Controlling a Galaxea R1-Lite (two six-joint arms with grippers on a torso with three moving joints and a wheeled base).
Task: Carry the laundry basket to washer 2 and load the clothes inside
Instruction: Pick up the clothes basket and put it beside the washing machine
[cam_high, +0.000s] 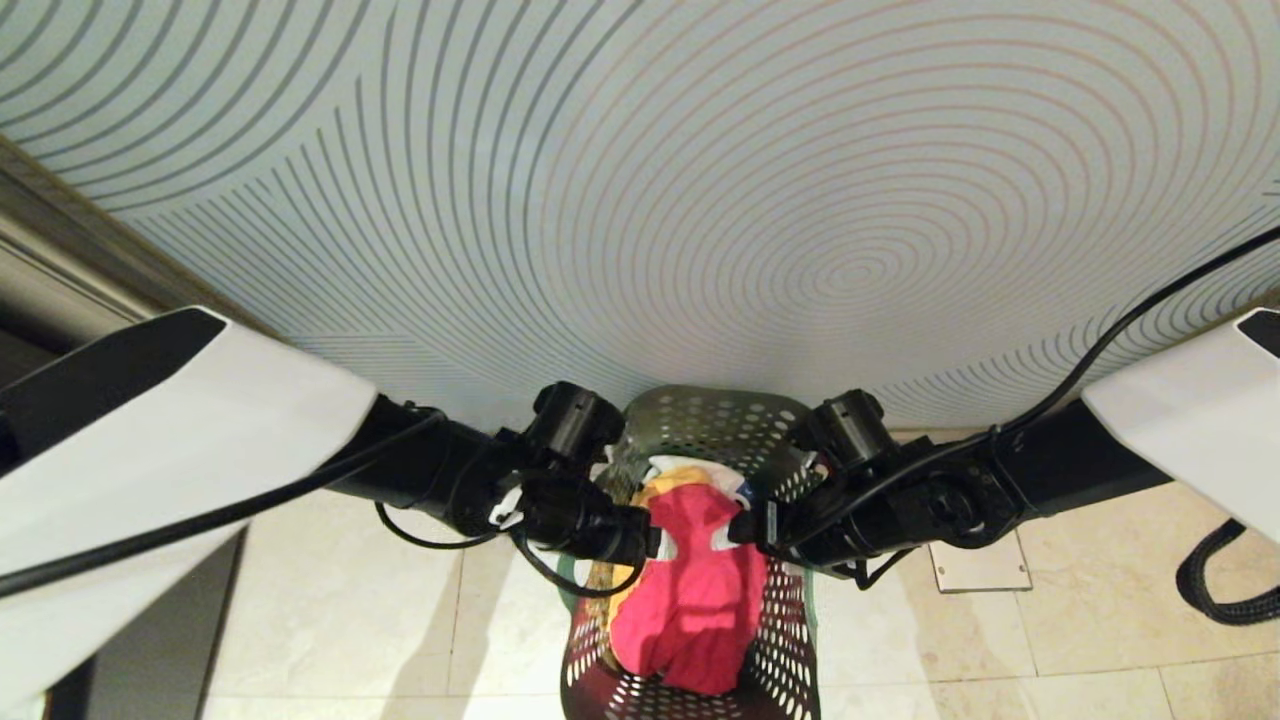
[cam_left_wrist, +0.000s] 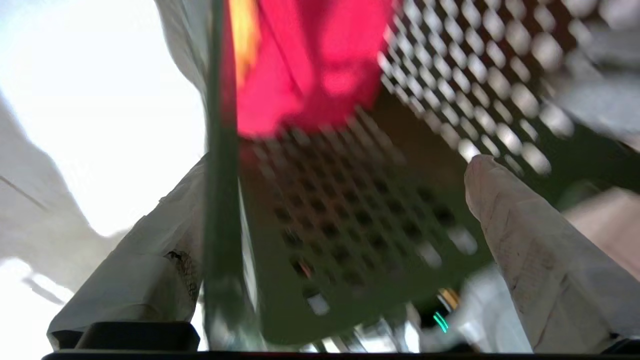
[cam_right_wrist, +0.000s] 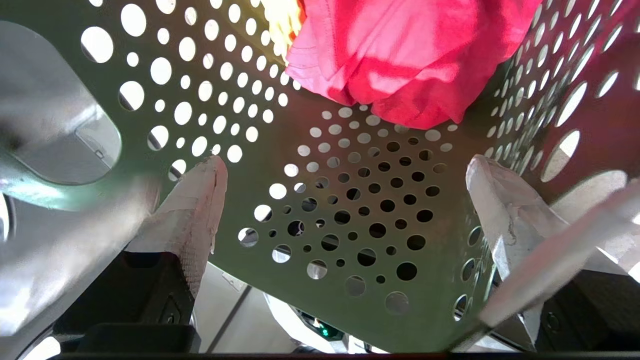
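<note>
- Laundry basket, dark green with round holes all over, is sitting low in the middle of the head view, between the two arms, over a pale tiled floor.
- Clothes are lying inside the basket: a bright pink-red piece on top, a yellow-orange piece and a white piece showing at its far edge.
- Left gripper is reaching in at the basket's left rim. In the left wrist view its two white-wrapped fingers are standing spread wide, one outside the basket wall and one inside, with the rim edge running between them. Whether either pad is pressing the wall cannot be told; that view is blurred.
- Right gripper is reaching in at the basket's right rim. In the right wrist view its fingers are also spread wide, one near an oval handle slot, the other by the opposite perforated wall; contact cannot be told.
- Ringed, line-patterned surface is filling the upper part of the head view.
- Square floor plate is lying just right of the basket.
- Washer 2 is not showing in any view.
</note>
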